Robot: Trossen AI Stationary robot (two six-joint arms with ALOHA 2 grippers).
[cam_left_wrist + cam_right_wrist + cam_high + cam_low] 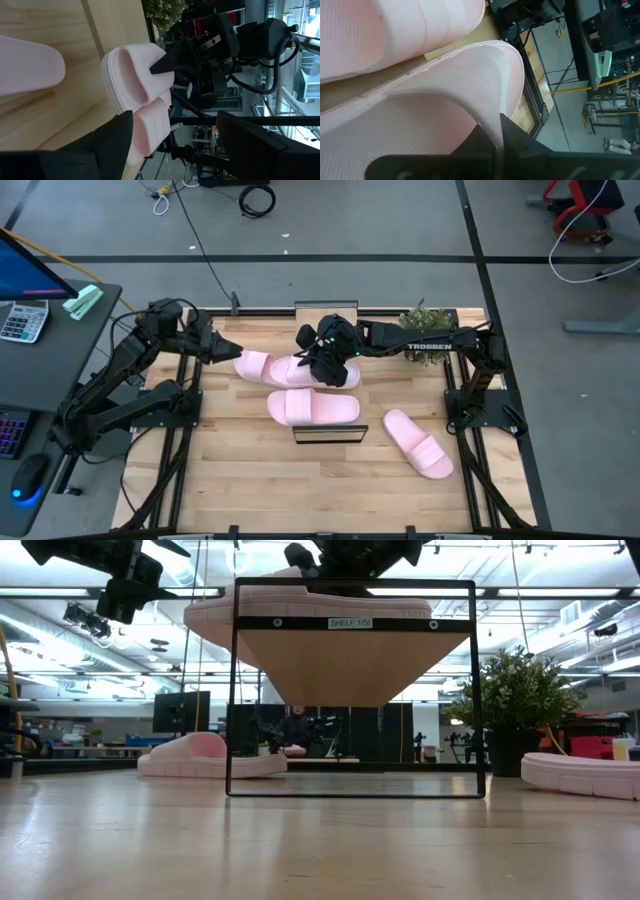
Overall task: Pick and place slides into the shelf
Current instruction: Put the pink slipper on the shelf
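Pink slides [312, 407] lie on the shelf [330, 437]; one rests beside it.

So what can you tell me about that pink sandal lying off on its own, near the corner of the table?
The lone pale pink foam slide sandal lies flat on the plank-patterned wooden tabletop, angled diagonally, footbed up. One wide strap crosses its middle. It sits apart from the other slides, beyond the low shelf's black frame, on the right arm's side. Nothing touches it but the table; neither gripper is near.
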